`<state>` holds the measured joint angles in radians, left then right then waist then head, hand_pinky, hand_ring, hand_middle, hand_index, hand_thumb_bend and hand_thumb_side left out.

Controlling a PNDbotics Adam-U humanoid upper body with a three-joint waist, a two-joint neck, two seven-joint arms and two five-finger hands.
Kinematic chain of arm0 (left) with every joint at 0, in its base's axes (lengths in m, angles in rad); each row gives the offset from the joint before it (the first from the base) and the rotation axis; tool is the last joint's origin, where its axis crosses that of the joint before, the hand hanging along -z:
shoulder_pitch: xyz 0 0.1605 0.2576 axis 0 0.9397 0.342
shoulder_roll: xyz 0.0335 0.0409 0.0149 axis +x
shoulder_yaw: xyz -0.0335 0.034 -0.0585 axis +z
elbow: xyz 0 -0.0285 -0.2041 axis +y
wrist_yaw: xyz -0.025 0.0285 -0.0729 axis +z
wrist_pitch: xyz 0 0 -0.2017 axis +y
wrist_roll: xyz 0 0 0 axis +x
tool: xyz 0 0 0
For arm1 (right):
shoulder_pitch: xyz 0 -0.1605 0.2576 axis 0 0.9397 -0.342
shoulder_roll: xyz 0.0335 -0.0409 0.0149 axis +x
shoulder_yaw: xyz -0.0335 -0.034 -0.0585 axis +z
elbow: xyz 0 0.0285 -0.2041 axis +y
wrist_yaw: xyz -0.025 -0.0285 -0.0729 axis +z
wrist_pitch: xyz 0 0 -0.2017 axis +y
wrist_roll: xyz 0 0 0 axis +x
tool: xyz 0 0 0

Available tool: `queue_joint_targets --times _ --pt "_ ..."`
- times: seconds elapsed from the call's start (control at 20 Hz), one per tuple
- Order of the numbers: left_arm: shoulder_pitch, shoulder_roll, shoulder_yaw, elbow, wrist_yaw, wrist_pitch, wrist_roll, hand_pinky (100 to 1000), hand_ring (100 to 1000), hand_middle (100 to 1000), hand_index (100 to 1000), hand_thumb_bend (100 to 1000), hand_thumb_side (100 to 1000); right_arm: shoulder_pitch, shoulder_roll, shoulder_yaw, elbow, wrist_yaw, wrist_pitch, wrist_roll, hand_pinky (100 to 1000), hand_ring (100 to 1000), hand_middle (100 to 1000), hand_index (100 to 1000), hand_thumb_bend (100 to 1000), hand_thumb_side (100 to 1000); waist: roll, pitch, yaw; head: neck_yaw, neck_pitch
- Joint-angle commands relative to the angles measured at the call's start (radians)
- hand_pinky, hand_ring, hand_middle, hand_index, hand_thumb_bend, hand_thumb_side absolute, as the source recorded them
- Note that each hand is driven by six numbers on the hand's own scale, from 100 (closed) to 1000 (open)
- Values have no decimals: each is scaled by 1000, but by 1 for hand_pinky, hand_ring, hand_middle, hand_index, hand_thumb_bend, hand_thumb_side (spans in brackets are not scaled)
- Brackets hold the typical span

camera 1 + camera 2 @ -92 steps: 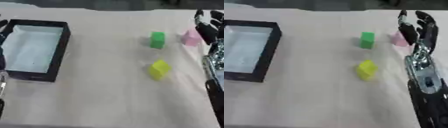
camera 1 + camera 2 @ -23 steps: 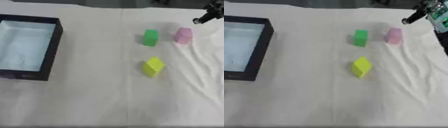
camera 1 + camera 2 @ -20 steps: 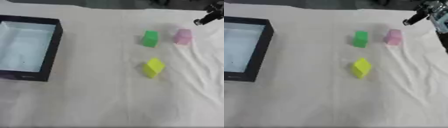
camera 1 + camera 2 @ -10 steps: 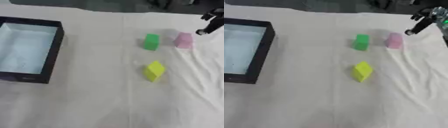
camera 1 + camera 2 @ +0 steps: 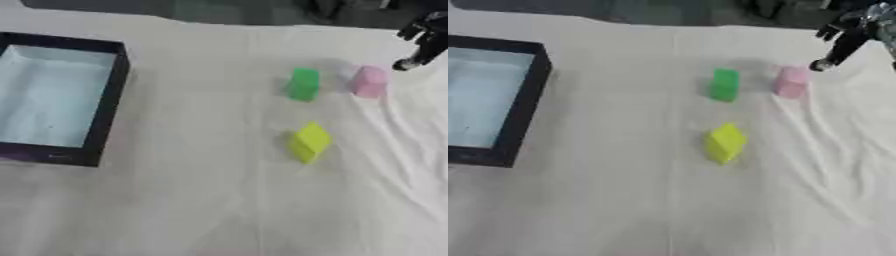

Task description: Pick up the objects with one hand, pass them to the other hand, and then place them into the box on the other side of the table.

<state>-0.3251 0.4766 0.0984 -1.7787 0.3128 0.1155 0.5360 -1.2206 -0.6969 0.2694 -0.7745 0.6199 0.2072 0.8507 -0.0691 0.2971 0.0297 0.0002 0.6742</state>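
Left eye view: right hand (image 5: 422,44) enters at the upper right corner, only dark fingers showing, pointing down and holding nothing; whether they're spread or curled can't be told. The pink block (image 5: 369,81) sits just beside the fingertip, on its left and slightly nearer the robot, with the green block (image 5: 304,84) further left, the yellow block (image 5: 308,141) well below-left, and the box (image 5: 98,105) far left across the table. Right eye view: same layout, hand (image 5: 843,40) up-right of the pink block (image 5: 790,81) and apart from it, left hand not visible, so the right hand looks like the one to pick, pink first, with a short reach down and left.
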Motion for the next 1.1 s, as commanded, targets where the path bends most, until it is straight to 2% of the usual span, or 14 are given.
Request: queue_joint_targets --times 0.05,0.1,0.15,0.4,1.1 --pt "-10 32 13 -22 0 -2 4 738 771 754 878 280 696 -17 -47 -5 -51 13 -2 53 986 949 924 920 439 100 -8 -4 0 -4 -5" --pt "-10 32 13 -22 1 -2 5 738 771 754 878 280 696 -15 -46 2 -54 8 -5 55 986 949 923 919 475 100 -8 -4 1 -6 -4" --pt "-10 31 13 -22 2 -2 5 738 771 754 878 281 695 -13 -44 9 -56 2 -8 55 986 949 924 919 440 100 -7 -4 1 -7 -4" --pt "-13 29 13 -23 7 -2 6 738 769 751 876 282 695 -11 -35 34 -46 -9 -17 56 983 942 918 920 451 100 -6 -2 4 -12 -7" --pt "-22 21 10 -26 15 -2 2 739 766 747 874 281 697 -37 17 10 23 71 -22 56 974 936 917 926 486 100 4 8 16 -25 -15"
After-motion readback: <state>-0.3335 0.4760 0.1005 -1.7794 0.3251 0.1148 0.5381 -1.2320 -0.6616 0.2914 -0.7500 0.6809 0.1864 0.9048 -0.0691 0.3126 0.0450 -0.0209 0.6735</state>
